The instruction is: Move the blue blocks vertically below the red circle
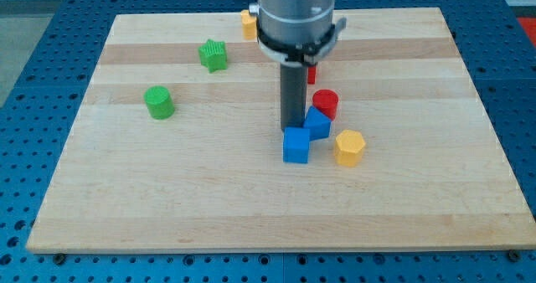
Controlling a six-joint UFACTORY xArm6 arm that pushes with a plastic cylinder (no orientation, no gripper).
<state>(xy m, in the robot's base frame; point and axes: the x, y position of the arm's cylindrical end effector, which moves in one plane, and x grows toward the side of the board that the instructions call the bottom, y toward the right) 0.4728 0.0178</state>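
The red circle [326, 104] stands right of the board's middle. A blue block [317, 123] touches its lower left side. A second blue block, a cube [296, 145], sits just below and left of the first, touching it. My tip [291, 130] is at the top edge of the blue cube, left of the other blue block. A second red block [311, 72] is mostly hidden behind the rod, above the red circle.
A yellow hexagon [349, 146] lies right of the blue cube. A green circle [158, 102] and a green star-like block [214, 55] are at the view's left. A yellow block [249, 23] peeks out at the top edge by the arm.
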